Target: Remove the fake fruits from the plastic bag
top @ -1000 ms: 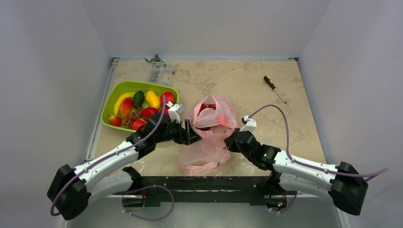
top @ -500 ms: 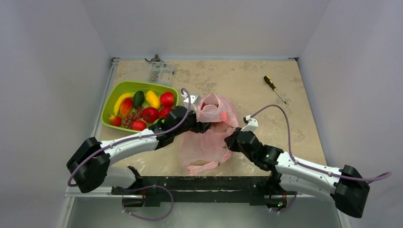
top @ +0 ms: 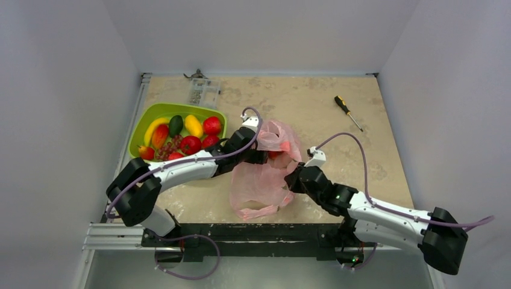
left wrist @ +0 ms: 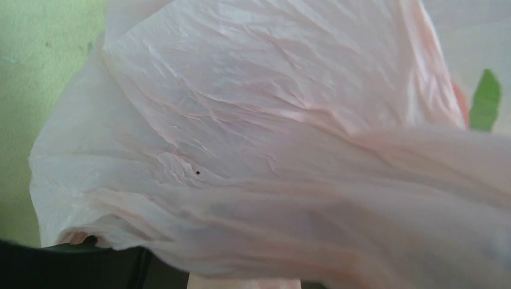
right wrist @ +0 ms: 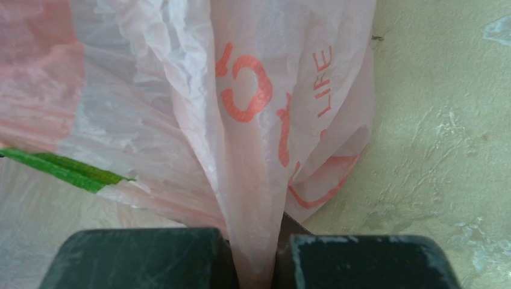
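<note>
- The bag (top: 260, 182) lies mid-table, slumped and creased. It is thin, soft film and looks almost weightless, so it should crumple instead of holding a shape.
- I'd take the bag by a gathered fold or a handle loop, never by a flat panel (flat film just slides away).
- The right fingers (right wrist: 361, 259) are pressed together on exactly such a bunched fold at the bag's near right side, and the fold is drawn taut.
- One red fruit (top: 282, 146) shows at the bag's far end, inside the film. It is glossy and probably hard, light and inclined to roll, so a hold across its middle seems safest.
- The other fruits (top: 190, 144) sit in the green tray (top: 158, 112), left of the bag.
- The left arm (top: 240, 142) reaches into the bag mouth. Its camera shows mostly pink film, and its fingers are about half open.
- A second ago the left arm hung at the bag's near left flank, outside it. It has since moved a little, mostly toward the table's far side, over to the mouth.
- The mouth gaped wider then and now sags over that wrist. The right arm has hardly stirred.
</note>
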